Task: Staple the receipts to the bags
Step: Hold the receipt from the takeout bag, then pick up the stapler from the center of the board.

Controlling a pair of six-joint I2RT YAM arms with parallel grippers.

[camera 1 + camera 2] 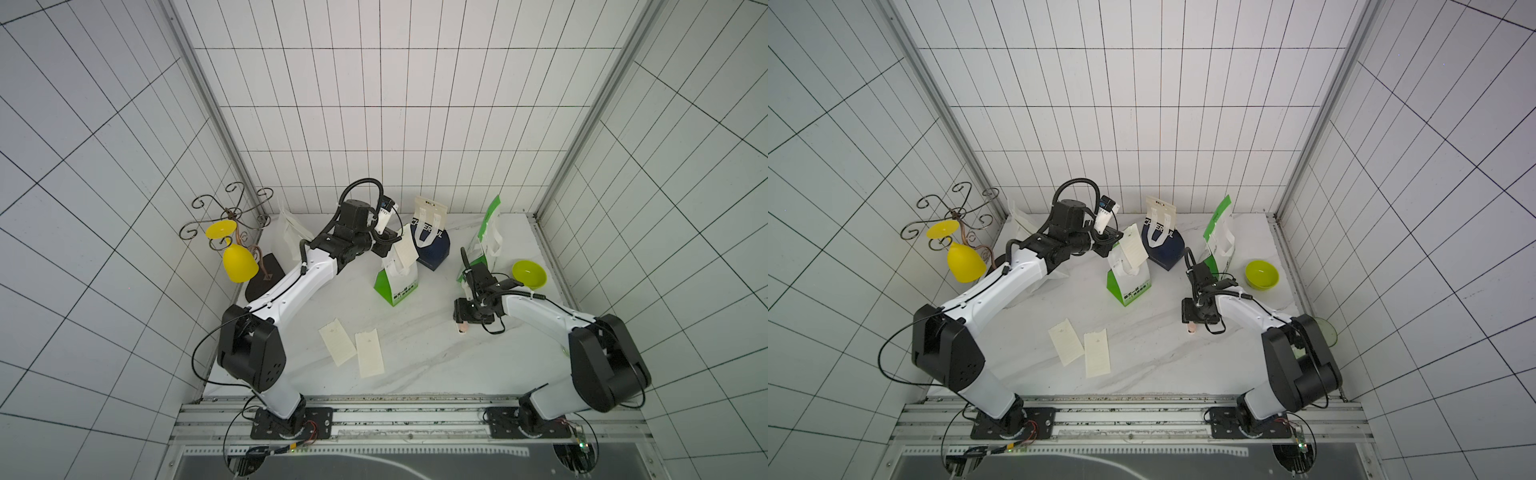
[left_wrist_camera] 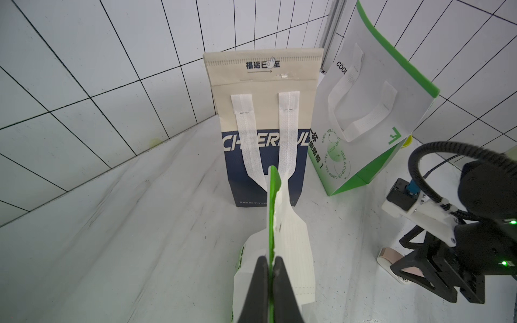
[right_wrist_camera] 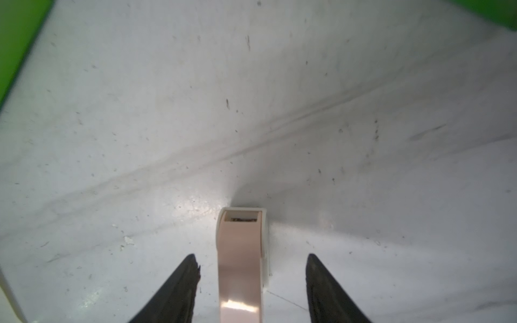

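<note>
While the left fingers [image 2: 256,282] are clamping the green-edged top of a bag [image 1: 397,284] together with a receipt [image 1: 405,251], the right fingers [image 3: 173,290] are standing apart over the stapler [image 3: 240,251]. One finger is on each side of it, a gap is showing on both, and nothing is touching yet.

The stapler is lying on the worktop [image 1: 419,365] squarely between those fingers. Its long axis is running the way they are pointing, so closing would likely be catching it across its narrow width. In both top views it is sitting well to the right of the held bag and nearer the front edge. The right arm is much the nearer one, and the left is occupied holding bag and receipt upright.

The worktop is looking pale, marbled and smooth, with faint scuffs. Two loose receipts [image 1: 337,341] [image 1: 369,352] are lying flat side by side toward the front, apart from both arms. A navy bag [image 1: 432,247] and a second green bag [image 1: 487,232] are standing behind, near the tiled back wall. A bowl [image 1: 529,274] is sitting beyond the right arm. The way from stapler up to the clamped bag top is appearing open.
</note>
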